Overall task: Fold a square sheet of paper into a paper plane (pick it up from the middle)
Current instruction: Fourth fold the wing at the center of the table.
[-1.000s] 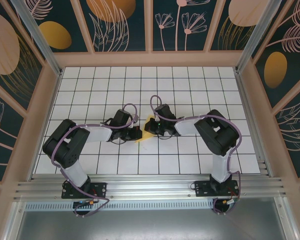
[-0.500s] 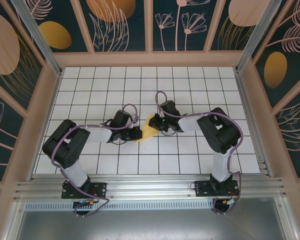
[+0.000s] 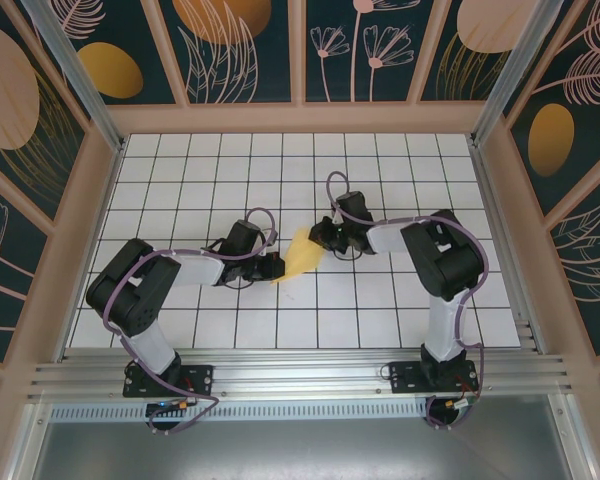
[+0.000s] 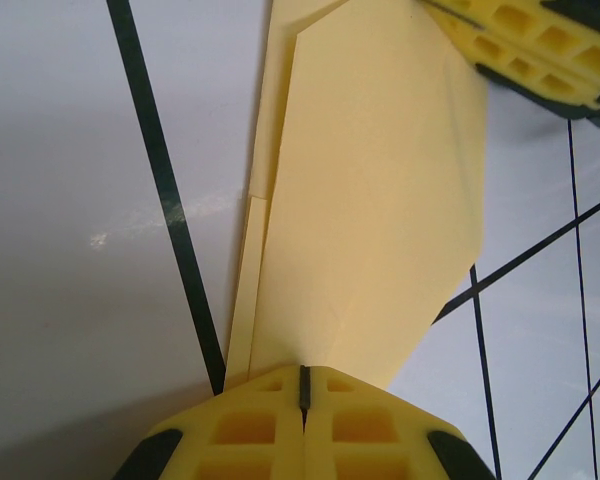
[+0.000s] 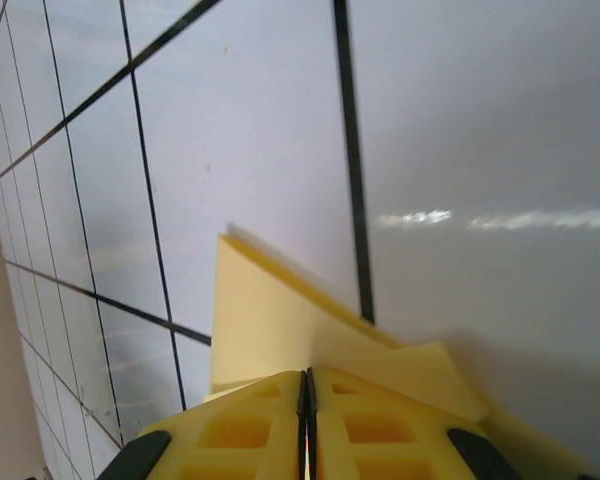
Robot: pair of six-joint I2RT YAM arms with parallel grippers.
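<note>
The yellow sheet of paper is folded into a layered, tapering shape and spans the gap between my two grippers near the middle of the table. My left gripper is shut on its near-left end; in the left wrist view the paper rises straight out of the closed jaws of that gripper. My right gripper slides over the far-right end, its fingers lying on the sheet's top corner. In the right wrist view the paper fans out from the right gripper, whose jaws are slightly apart.
The white gridded tabletop lies under both arms. Wooden frame walls with patterned panels close the back and sides. An aluminium rail runs along the near edge by the arm bases.
My right gripper has drawn back to the upper right. The paper has stayed in place, with more of it now showing between the grippers. The left arm stayed put.
</note>
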